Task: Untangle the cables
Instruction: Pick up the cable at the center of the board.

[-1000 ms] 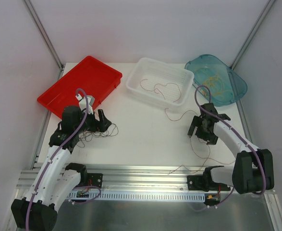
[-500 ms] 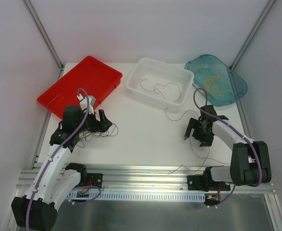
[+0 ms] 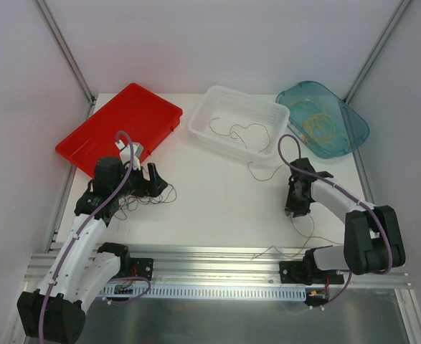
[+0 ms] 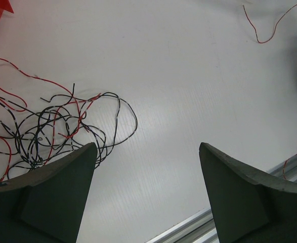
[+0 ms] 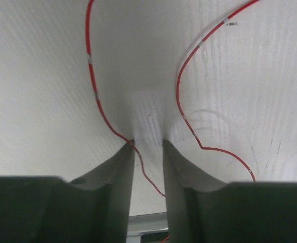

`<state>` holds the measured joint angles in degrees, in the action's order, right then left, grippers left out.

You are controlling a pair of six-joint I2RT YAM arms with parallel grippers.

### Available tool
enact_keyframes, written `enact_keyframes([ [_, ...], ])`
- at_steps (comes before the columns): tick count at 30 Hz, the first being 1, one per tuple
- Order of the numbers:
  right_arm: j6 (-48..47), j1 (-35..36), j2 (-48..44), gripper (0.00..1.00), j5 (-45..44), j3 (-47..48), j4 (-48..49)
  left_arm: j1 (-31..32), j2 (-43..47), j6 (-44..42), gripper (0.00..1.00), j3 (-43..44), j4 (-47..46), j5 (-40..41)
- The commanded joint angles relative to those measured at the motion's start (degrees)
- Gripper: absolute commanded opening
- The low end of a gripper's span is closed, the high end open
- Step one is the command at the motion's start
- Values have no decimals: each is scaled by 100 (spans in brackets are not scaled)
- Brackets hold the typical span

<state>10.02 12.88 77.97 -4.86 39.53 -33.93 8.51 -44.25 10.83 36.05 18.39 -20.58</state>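
Cables: top view, we're seeing them bunched at the left gripper; right gripper sitting well apart. Left wrist: fingers gaping, empty. Right wrist: fingers nearly together, red strand lying in the gap, unpinched. We're isolating it, by our read; next is needing a firm pinch.

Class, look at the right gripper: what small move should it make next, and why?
Probably close fully. The right gripper is down at the table, jaws narrow but gapped, with the red wire running between them, so it looks not yet pinched.
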Motion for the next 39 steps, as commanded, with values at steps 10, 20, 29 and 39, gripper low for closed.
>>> enact_keyframes([
  [10,-299,452,-37,65,-1420,775,-842,-60,-31,-116,83,-11,-38,-157],
  [20,-562,224,657,94,-930,987,-545,-60,4,-116,83,-19,-38,-280],
  [29,-457,-207,842,90,-200,811,-500,-60,-5,-125,83,-28,-38,-307],
  [39,-449,-234,606,26,644,363,-369,-60,-66,-125,83,-11,-46,-315],
])
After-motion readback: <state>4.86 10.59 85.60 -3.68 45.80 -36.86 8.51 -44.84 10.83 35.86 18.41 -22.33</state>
